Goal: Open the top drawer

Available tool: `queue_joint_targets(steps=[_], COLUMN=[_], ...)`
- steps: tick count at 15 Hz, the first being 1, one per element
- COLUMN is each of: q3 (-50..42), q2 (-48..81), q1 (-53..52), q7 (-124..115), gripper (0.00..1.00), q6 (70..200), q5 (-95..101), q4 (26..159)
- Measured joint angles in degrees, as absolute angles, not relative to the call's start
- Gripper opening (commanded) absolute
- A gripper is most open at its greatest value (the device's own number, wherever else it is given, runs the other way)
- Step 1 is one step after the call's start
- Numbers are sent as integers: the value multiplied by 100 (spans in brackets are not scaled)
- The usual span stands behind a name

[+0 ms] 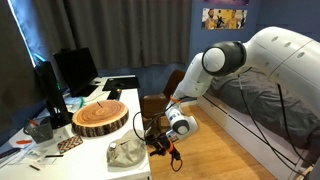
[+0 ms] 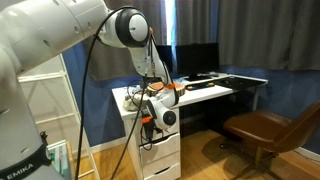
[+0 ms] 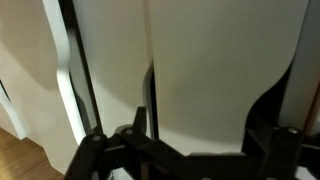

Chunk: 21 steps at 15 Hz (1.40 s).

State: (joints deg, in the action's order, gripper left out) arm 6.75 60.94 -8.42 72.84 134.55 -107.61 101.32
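Note:
The top drawer (image 2: 168, 140) is the uppermost flat white front of the drawer unit under the white desk's end. My gripper (image 2: 150, 116) is right against it, just below the desk edge. In an exterior view the gripper (image 1: 165, 137) hangs at the desk's front corner and hides the drawer. In the wrist view the white drawer front (image 3: 210, 60) fills the picture very close up, with a dark vertical gap to one side. My gripper (image 3: 215, 130) has its fingers spread apart with nothing between them. The drawer's inside is not visible.
A round wooden slab (image 1: 99, 117) lies on the white desk (image 1: 125, 125), with monitors (image 1: 72, 68) and clutter behind. A brown office chair (image 2: 268, 130) stands close by on the wooden floor. Lower drawers (image 2: 165, 165) sit under the top one. A bed (image 1: 260, 110) lies beyond.

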Motion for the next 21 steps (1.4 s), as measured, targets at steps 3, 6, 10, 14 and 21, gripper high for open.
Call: queue_joint_targets(steps=[3, 6, 10, 14, 21], q3=[573, 429, 230, 148, 136], q2=[6082, 6044, 5933, 5798, 5653], q1=[-945, -1098, -1343, -1484, -1548], q7=[7367, 7398, 7267, 6773, 5984], gripper=[100, 100, 100, 100, 100], q6=[13453, 13473, 13661, 13957, 14329], q5=[-10788, -10773, -10613, -10191, -9255], q4=[10114, 10108, 10120, 10153, 10161])
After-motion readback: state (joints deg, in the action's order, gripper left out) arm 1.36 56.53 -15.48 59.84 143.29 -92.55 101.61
